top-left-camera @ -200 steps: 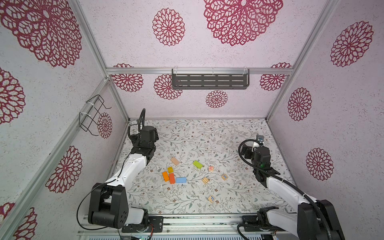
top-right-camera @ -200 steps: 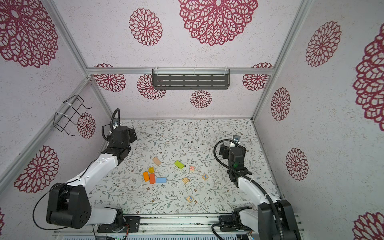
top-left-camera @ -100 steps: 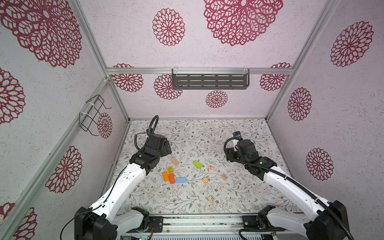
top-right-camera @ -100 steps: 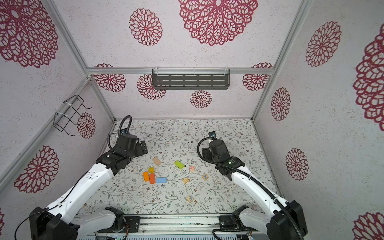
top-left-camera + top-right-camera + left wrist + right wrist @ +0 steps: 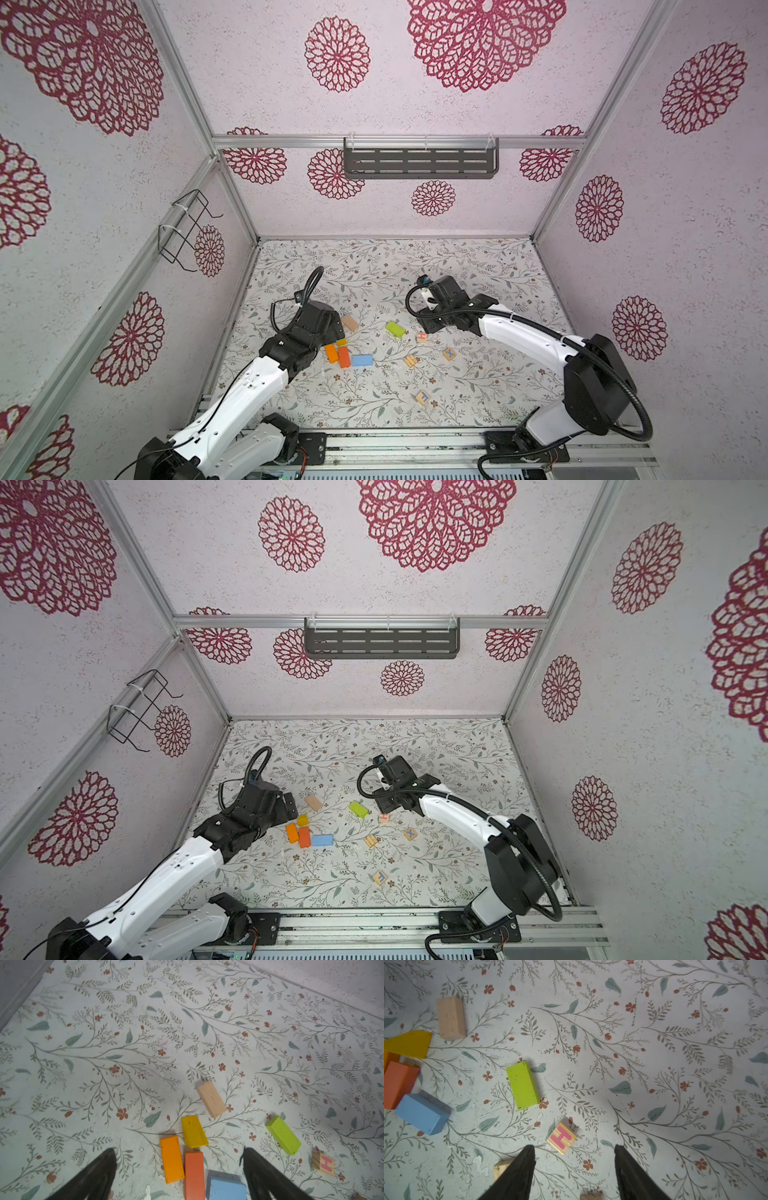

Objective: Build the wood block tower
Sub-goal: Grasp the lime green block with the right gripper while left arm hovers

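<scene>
Wood blocks lie singly across the floral-printed desk, each flat on its surface and none resting on another.

Left of centre in both top views is a tight cluster. An orange bar and a red-orange bar lie side by side, with a yellow block at their far ends and a blue block just beside the red-orange one. A tan bar lies near the yellow block but apart from it. A lime bar lies on its own between the cluster and the letter cubes.

Nearest the lime bar is a natural cube with a pink H. Nearer the rail are a cube with a blue letter, a plain grooved cube and another blue-lettered cube, all well apart.

The left claw hangs over the cluster with its jaws spread wide. The wrist view shows the two orange bars and the blue block in the gap between its dark fingers, and it grips nothing.

The right claw has its jaws parted and empty. The H cube lies just ahead of its fingertips, not between them. One finger partly hides the grooved cube.
</scene>
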You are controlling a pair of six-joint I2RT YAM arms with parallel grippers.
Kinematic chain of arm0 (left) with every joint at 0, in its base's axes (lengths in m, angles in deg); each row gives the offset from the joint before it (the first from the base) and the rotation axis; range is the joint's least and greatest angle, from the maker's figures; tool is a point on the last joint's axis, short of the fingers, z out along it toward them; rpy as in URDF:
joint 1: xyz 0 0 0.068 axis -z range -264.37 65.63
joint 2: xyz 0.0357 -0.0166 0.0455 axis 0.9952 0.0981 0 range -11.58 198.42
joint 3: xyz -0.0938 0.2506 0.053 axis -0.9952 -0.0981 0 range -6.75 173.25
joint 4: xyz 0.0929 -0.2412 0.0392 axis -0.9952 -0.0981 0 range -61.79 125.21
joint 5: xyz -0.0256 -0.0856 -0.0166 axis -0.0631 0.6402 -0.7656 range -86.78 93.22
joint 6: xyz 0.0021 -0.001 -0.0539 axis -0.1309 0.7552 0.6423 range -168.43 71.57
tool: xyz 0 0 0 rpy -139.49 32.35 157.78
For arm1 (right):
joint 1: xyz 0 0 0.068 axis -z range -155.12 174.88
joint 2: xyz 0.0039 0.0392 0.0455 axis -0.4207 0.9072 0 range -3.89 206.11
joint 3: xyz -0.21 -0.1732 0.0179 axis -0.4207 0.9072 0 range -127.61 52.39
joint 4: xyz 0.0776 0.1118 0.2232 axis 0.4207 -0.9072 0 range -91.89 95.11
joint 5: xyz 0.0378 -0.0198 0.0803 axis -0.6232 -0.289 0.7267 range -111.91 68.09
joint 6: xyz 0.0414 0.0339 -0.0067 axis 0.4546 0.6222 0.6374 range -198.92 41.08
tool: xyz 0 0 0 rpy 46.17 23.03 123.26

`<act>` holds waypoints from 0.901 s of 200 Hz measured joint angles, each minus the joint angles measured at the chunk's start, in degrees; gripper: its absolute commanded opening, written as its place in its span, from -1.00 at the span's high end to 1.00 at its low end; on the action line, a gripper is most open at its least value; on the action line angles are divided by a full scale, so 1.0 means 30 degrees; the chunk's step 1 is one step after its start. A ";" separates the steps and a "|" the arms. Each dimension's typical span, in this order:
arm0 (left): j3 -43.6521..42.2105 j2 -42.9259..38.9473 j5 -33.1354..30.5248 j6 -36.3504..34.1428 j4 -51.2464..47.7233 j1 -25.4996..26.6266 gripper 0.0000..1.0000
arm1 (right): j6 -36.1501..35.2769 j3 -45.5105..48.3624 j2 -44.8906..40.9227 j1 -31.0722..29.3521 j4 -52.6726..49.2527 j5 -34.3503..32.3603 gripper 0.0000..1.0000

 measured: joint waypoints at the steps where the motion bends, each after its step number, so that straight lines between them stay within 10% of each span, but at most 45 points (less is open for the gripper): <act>1: -0.0066 -0.0029 -0.0015 0.0007 0.0007 0.0000 -0.95 | -0.0015 -0.0022 0.0051 0.0000 0.0000 0.0000 -0.32; 88: -0.1333 0.0714 -0.0605 0.0255 0.1268 0.0000 -0.95 | -0.2477 -0.4809 0.6958 -0.1552 -0.0605 0.1719 -0.44; 180: -0.1763 0.0663 -0.0641 0.0022 0.2433 0.0000 -0.95 | -0.3395 -0.6972 0.9253 -0.1770 -0.1982 0.1982 0.03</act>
